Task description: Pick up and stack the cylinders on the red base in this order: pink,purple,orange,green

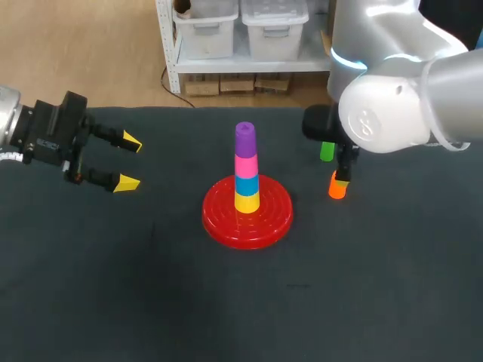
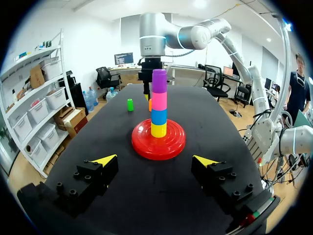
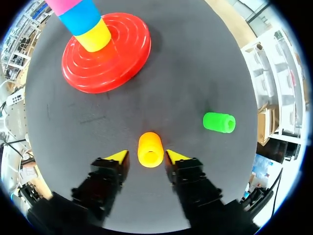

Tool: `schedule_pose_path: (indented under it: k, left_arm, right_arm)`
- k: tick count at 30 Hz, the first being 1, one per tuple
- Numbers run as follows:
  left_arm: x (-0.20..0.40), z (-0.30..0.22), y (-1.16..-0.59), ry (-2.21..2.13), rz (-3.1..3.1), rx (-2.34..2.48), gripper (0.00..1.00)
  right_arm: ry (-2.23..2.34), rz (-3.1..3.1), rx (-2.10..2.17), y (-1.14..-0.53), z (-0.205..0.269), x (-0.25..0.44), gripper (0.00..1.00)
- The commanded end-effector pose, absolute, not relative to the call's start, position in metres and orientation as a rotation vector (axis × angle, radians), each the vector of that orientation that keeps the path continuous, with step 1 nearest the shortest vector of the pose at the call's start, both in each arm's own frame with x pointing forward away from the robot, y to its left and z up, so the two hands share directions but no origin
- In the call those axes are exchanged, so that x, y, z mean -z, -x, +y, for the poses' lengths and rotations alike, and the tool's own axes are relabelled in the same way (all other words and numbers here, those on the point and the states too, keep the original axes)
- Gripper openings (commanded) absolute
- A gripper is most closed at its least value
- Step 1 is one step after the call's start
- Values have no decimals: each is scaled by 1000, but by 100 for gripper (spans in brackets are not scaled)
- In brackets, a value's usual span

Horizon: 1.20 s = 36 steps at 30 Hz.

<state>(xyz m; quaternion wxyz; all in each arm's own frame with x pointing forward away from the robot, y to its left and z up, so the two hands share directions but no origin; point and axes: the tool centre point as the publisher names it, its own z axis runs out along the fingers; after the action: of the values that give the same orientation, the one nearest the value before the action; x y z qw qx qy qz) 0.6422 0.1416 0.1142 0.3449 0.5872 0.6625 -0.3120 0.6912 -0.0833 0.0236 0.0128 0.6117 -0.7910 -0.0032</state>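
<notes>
Right fingers (image 3: 120, 157) open either side of the orange cylinder (image 3: 150, 149), slim gaps, not gripping it. Green cylinder (image 3: 219, 122) close by, toward the far edge of the desk (image 1: 151, 302). Left fingers (image 2: 105, 160) spread wide near the left edge. Loads of bare desk around the red base (image 1: 219, 219), purple cylinder (image 1: 245, 138) atop pink cylinder (image 1: 246, 164).

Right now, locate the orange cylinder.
In the head view the orange cylinder stands right of the base, between the right hand's open fingers, near the green cylinder.

Dark grey cloth-covered table (image 1: 113, 286), with a yellow plastic cylinder (image 1: 247, 201) upright near its middle and a blue plastic cylinder (image 1: 246, 185) stacked directly on top.
</notes>
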Motion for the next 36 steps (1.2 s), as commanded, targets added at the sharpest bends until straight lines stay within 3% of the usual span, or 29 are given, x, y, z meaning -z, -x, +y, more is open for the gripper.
schedule_pose_path:
  k: [1, 11, 20, 36]
  left_arm:
    - [-113, 142, -642, -1524, 1717, 809, 100]
    - [-113, 142, -642, -1524, 1717, 809, 100]
    - [-113, 142, -642, -1524, 1717, 809, 100]
    - [-113, 142, -642, -1524, 1717, 809, 100]
  right_arm:
    - [-1899, -2496, -24, -690, -85, -28, 0]
    - [-2037, -2549, -184, -700, -81, -126, 0]
    - [-2513, -2140, -218, -697, -19, -242, 0]
    - [-2877, -1457, -65, -670, 75, -271, 0]
